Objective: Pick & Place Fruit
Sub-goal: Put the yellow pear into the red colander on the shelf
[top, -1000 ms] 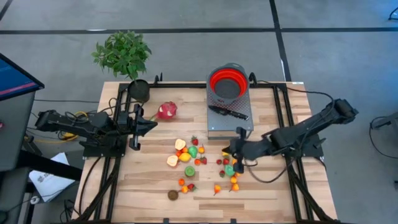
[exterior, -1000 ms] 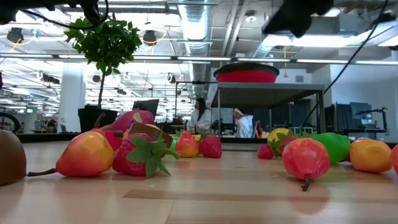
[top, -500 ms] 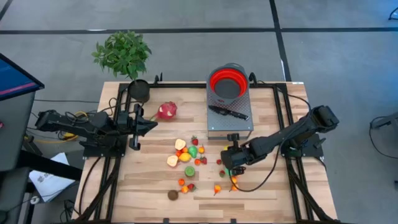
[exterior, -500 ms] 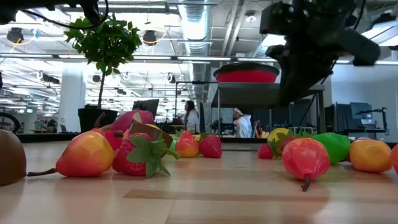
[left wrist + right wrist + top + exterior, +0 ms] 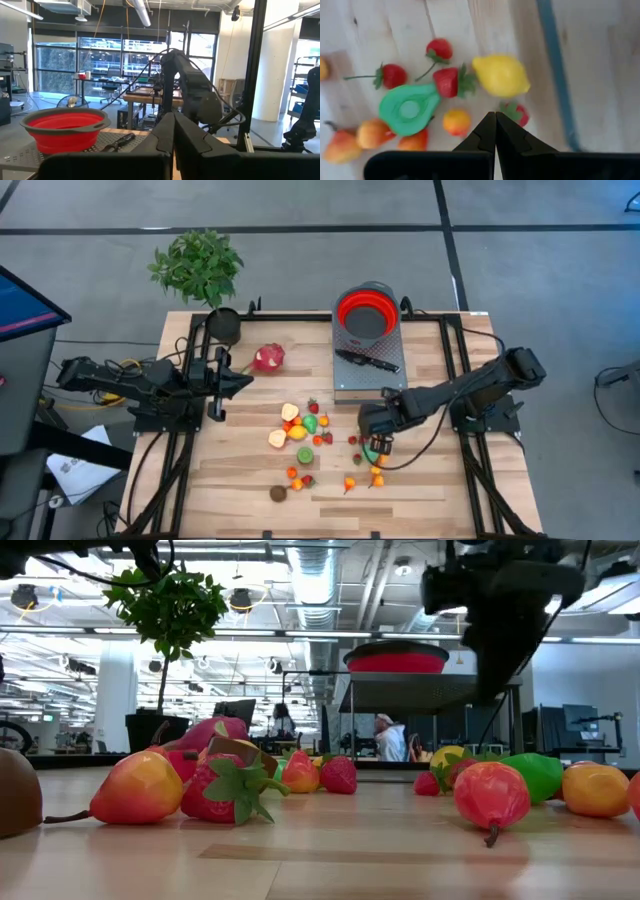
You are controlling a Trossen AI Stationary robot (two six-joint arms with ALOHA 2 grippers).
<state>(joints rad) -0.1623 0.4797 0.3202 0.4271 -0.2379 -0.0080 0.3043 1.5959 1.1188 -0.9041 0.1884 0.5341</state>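
Above a wooden tabletop (image 5: 420,480), the right claw (image 5: 374,442) hangs with its two fingers pressed together and nothing between them, directly over the right-hand cluster of toy fruit, where its wrist camera looks down on a yellow lemon (image 5: 501,75), a green avocado half (image 5: 409,109), several strawberries (image 5: 449,82) and small orange pieces. The fruit (image 5: 300,428) lies scattered across the middle of the tabletop in two loose groups, with a brown piece (image 5: 278,493) beside a few small orange and red fruits toward the front edge and the pink-red dragon fruit (image 5: 268,358) apart at the back left, just beside the left claw (image 5: 238,376), which waits at the left side with its fingers likewise closed and empty (its camera faces across the table toward the other arm). A round red bowl (image 5: 364,313) stands on a grey perforated stand (image 5: 345,380) at the back centre, a black-handled knife (image 5: 368,361) lying in front of it on the same stand. A potted plant (image 5: 200,265) occupies the back left corner. From table height, a peach-coloured pear (image 5: 138,787) and a strawberry (image 5: 225,790) fill the foreground, while people can be seen in the workshop beyond. No brand, label or writing is legible anywhere.
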